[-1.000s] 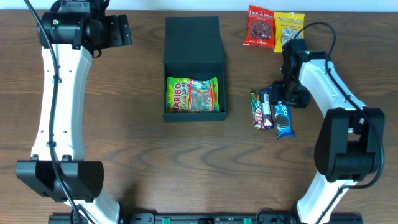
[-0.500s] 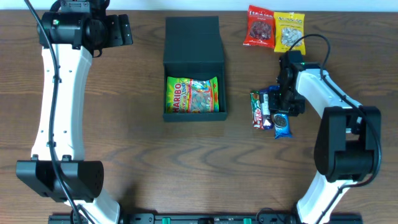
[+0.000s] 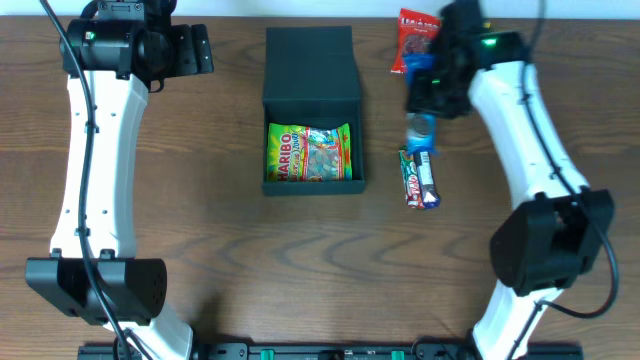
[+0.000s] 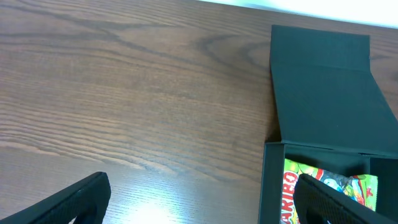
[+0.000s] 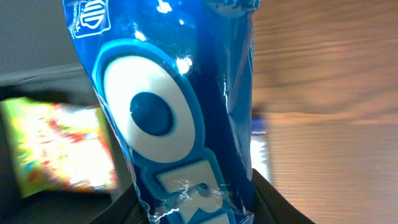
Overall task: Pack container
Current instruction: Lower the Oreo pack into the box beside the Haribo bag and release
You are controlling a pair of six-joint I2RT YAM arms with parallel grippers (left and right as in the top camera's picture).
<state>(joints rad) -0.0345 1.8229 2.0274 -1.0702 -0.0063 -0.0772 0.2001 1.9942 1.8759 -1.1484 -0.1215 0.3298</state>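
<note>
Right gripper point(image 3: 424, 100), clamped on a blue biscuit packet point(image 5: 180, 106), hangs at three o'clock from the open container point(image 3: 310, 65); the packet hides its fingers. Left gripper point(image 4: 204, 182) gapes wide.

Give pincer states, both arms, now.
Left pincer: open, empty.
Right pincer: shut on the blue snack packet.

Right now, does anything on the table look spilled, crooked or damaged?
Nothing stands out. The dark charcoal cardboard box sits open with the green-and-yellow gummy bag lying flat inside, the right tool holds the shiny blue cookie packet with no tear showing, and the wrapped snack bars lie together right of the box.
</note>
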